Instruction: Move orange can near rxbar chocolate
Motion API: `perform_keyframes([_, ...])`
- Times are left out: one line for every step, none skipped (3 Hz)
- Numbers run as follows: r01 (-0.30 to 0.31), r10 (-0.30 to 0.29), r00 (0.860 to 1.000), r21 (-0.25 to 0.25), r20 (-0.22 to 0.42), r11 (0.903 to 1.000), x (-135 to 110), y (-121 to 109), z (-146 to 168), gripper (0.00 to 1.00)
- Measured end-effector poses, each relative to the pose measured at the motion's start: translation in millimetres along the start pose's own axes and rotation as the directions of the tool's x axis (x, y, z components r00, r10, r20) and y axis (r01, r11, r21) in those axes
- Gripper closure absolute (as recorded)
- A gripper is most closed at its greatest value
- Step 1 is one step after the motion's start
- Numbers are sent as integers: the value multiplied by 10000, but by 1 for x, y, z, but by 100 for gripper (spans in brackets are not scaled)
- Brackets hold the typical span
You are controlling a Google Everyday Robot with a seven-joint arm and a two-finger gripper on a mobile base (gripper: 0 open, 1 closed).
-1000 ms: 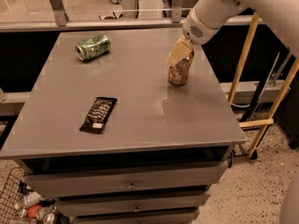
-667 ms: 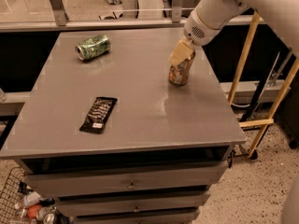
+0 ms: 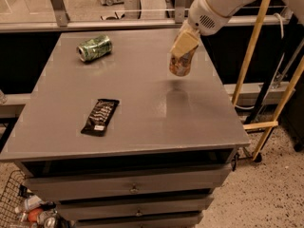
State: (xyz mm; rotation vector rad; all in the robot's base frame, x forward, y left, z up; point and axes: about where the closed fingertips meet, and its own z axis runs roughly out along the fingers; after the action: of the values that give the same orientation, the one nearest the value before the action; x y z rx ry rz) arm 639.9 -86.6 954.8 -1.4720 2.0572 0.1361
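The orange can (image 3: pixel 180 65) hangs upright, slightly tilted, in my gripper (image 3: pixel 184 45), a little above the right middle of the grey table (image 3: pixel 142 137); its reflection shows on the tabletop below it. The tan fingers (image 3: pixel 183 41) are shut on the can's upper part and hide its top. The white arm comes in from the top right. The rxbar chocolate (image 3: pixel 100 116), a flat black wrapper with white lettering, lies at the front left of the table, well apart from the can.
A green can (image 3: pixel 95 48) lies on its side at the back left of the table. Drawers are under the tabletop. A wooden frame (image 3: pixel 266 80) stands to the right. A wire basket with litter (image 3: pixel 28 208) sits on the floor at lower left.
The orange can stood on the table with the gripper around it; now it is lifted a little off the surface, still held.
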Motion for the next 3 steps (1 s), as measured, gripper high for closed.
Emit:
perform_keyframes([1638, -1674, 9820, 464, 880, 9854, -36, 18, -51, 100])
perform_keyframes([1977, -2016, 9752, 497, 915, 9790, -39, 20, -54, 100])
perform_keyframes([2408, -2394, 9673, -66, 834, 9706, -45, 35, -46, 100])
